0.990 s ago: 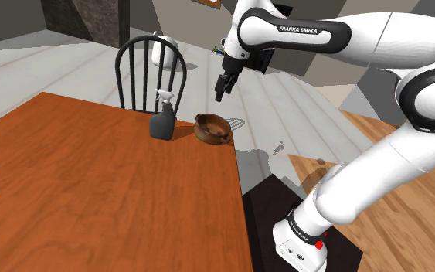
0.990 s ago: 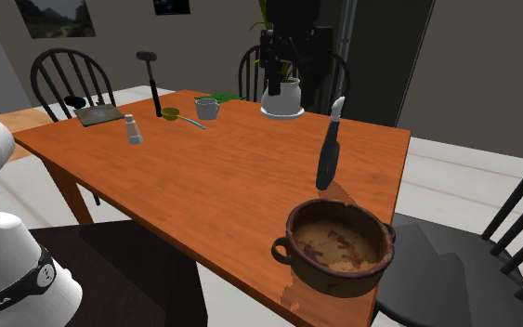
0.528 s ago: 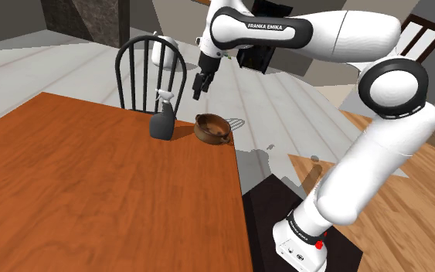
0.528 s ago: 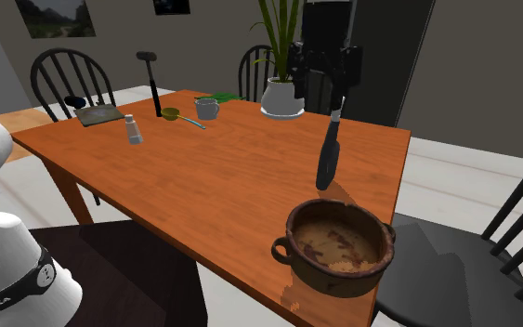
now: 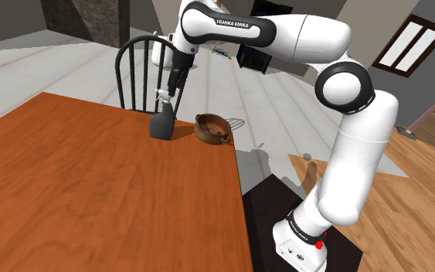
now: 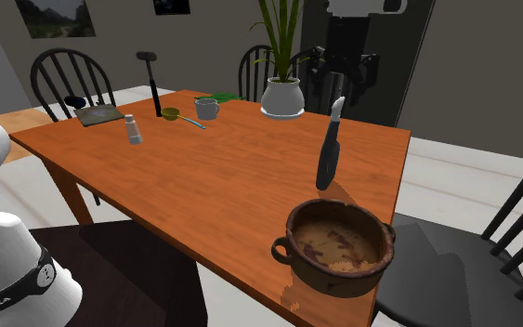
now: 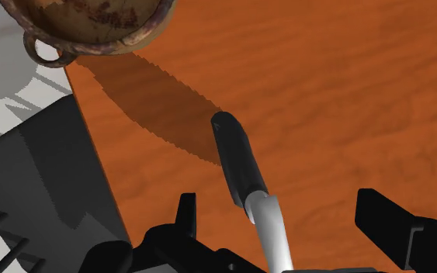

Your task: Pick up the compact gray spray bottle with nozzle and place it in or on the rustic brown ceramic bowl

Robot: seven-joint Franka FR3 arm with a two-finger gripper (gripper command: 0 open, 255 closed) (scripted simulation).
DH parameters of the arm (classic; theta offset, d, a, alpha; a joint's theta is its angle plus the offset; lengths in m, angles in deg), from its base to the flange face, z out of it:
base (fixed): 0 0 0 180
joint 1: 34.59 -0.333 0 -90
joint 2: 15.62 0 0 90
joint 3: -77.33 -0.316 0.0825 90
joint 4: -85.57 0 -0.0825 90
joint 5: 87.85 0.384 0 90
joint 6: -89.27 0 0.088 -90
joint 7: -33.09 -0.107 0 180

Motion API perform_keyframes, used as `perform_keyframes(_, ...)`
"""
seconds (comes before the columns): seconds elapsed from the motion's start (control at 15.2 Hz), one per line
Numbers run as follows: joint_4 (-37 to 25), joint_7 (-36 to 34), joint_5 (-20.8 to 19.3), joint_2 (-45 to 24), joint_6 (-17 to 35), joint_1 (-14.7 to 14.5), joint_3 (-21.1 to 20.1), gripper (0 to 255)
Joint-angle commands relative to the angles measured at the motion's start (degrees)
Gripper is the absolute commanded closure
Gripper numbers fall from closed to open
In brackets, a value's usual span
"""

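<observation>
The brown bowl (image 6: 338, 243) is sitting unmoved at the surface's (image 6: 203, 176) near corner in the second exterior view. The dark gray spray bottle (image 6: 327, 156) is standing just behind it, where it was. The gripper (image 6: 345, 78), earlier nearer the potted plant (image 6: 282, 88), is now hanging above the white nozzle (image 7: 271, 233), fingers spread and touching nothing. In the wrist view the bowl is being cut off at the frame's edge, and the nozzle's tip is hiding beneath the hand.

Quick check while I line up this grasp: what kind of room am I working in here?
Most likely a dining room in a home: a wooden dining table with spindle-back chairs drawn up around it, a potted plant standing on it, and a framed picture on the wall behind.
</observation>
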Motion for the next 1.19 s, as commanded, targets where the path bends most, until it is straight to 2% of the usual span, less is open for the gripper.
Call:
perform_keyframes(0.0, -0.22, 0.25, 0.04, -1.17, 0.98, -0.17, -0.15, 0)
perform_keyframes(0.4, 3.5, 0.26, 0.01, -1.55, 5.09, -0.27, -0.18, 0)
perform_keyframes(0.86, 3.48, 0.26, 0.01, -1.57, 5.08, -0.27, -0.18, 0)
perform_keyframes(0.92, 3.48, 0.26, 0.01, -1.57, 5.08, -0.27, -0.18, 255)
perform_keyframes(1.12, 3.48, 0.26, 0.01, -1.57, 5.08, -0.27, -0.18, 255)
